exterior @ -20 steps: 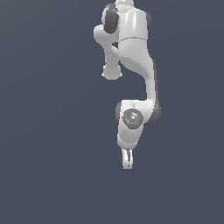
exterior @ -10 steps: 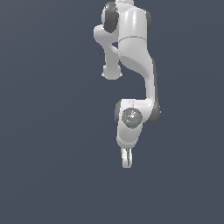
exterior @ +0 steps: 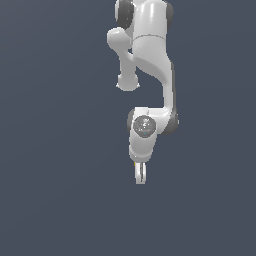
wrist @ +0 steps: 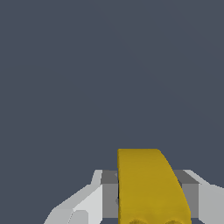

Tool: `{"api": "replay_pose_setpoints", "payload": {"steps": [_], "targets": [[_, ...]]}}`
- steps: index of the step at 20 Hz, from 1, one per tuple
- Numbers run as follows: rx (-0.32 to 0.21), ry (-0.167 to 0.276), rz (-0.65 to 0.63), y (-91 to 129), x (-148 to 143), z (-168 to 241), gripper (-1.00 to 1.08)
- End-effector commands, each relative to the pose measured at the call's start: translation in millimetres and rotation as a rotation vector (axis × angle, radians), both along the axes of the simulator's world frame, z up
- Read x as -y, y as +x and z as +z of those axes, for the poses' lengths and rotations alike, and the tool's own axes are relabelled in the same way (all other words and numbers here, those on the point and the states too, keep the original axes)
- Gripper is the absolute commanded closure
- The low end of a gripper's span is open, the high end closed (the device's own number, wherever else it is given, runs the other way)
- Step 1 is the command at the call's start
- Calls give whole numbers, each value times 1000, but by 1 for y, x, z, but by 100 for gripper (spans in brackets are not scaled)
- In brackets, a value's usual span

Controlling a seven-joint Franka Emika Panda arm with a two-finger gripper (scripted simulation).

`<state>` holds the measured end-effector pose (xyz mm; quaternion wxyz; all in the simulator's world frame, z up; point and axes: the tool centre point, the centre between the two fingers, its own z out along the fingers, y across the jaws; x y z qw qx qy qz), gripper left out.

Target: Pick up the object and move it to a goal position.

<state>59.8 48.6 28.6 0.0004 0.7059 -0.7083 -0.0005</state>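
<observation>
In the wrist view the yellow-orange object (wrist: 148, 188) sits between the two grey finger pads (wrist: 109, 194) of my white gripper (wrist: 149, 205). It fills the gap from pad to pad, so the jaws are shut on it. In the exterior view the gripper (exterior: 140, 176) points straight down at the end of the white arm. Only a tiny yellow sliver of the object (exterior: 134, 163) shows there, at the edge of the hand. No goal marker shows in either view.
The white arm (exterior: 150, 60) hangs down from the top of the exterior view, with its wrist joint (exterior: 145, 126) above the gripper. Everything around it is a uniform dark blue-grey background. No table edge or other object is in view.
The gripper has moved slightly up and toward the exterior view's left. The wrist has turned, and the small green mark on it no longer shows. A yellow sliver has appeared beside the hand.
</observation>
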Motion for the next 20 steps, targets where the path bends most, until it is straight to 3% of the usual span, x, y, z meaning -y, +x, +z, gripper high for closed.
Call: {"api": "replay_pose_setpoints", "payload": {"steps": [1,11,20], "targets": [[1,0,0,-11,7,3,108],[1,0,0,-51,34,14,108],[1,0,0,-64,43,17,108]]}}
